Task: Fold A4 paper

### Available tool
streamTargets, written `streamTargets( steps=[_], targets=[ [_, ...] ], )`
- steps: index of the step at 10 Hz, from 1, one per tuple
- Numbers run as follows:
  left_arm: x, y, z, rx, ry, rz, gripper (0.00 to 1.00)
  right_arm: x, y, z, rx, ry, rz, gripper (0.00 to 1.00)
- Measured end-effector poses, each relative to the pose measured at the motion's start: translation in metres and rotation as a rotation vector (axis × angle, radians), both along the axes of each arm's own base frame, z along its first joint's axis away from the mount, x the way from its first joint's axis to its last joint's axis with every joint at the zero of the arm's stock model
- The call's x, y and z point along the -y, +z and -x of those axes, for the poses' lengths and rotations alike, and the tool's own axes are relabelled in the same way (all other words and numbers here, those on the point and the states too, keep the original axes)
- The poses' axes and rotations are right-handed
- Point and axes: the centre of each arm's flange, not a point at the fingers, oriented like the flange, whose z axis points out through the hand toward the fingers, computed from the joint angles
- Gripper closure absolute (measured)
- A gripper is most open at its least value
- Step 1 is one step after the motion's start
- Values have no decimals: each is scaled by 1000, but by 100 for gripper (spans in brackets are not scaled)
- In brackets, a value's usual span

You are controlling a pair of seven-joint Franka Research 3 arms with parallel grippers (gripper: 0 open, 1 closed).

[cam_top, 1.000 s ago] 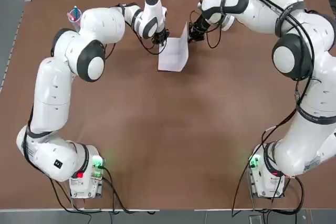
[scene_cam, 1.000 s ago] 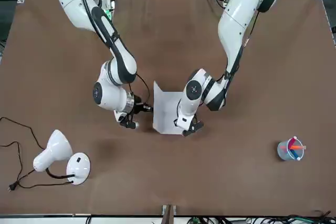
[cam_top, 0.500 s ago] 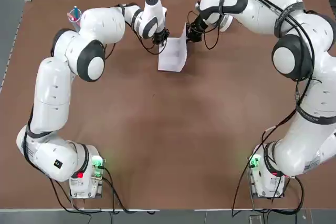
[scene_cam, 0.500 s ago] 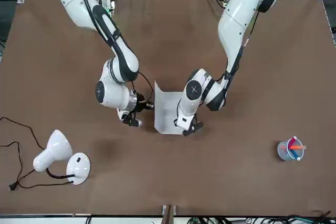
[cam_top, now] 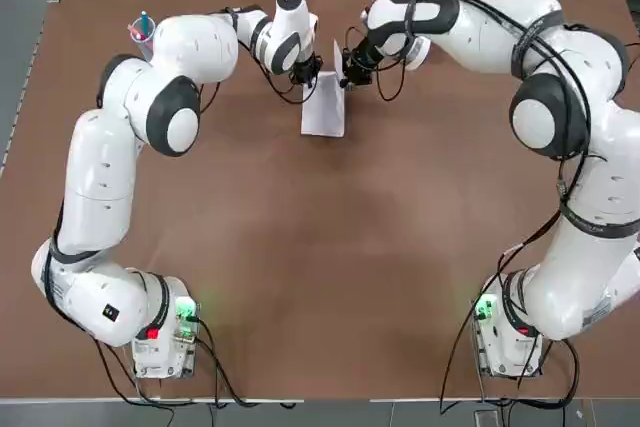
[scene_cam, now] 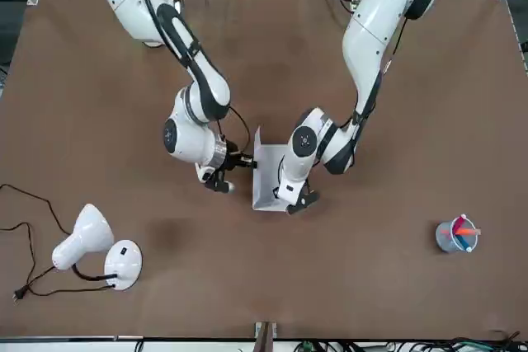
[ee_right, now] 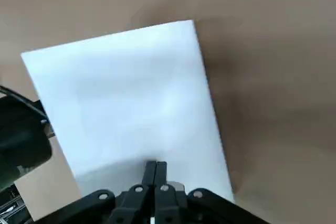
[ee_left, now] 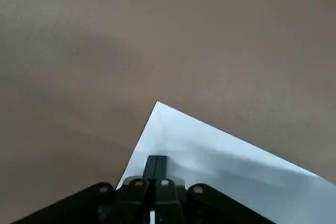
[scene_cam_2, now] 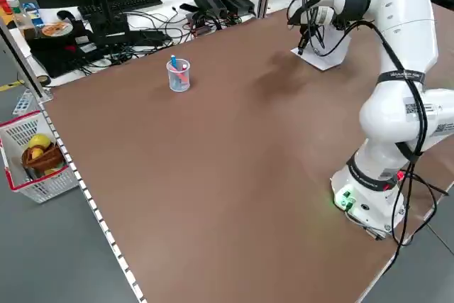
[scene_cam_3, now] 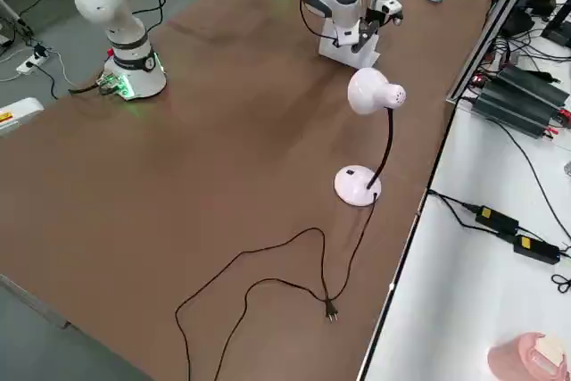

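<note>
The bench (cam_top: 290, 277) is topped near the upper middle of the overhead frame by the light, limp, easily creased paper (cam_top: 323, 115). Edges are best pinched; by the left jaws (ee_left: 155, 167) and right jaws (ee_right: 155, 172), both closed together, a free edge appears lifted.

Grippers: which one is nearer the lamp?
The right gripper, at the paper's lamp-side edge; the left gripper is across the paper, farther from the lamp.

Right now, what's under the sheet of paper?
I can't tell: the paper covers that spot. Brown table shows around it, but nothing beneath it shows.
</note>
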Motion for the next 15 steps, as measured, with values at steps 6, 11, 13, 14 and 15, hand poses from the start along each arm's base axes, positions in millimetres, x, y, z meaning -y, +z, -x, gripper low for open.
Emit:
streamTargets(
  steps=[6,11,13,14,15],
  targets=[
    [1,0,0,12,-62,-9,99,2,-20,-2,-11,-7,15,97],
    [-2,1,-2,21,-85,-8,99,-3,-44,4,1,-13,37,97],
    [-6,1,-6,27,-107,-17,99,-5,-54,6,5,-14,46,97],
    [-9,1,-8,25,-121,-32,99,-6,-56,7,11,-15,49,97],
    [-14,2,-11,16,-135,-52,99,-9,-58,9,17,-16,52,97]
  ],
)
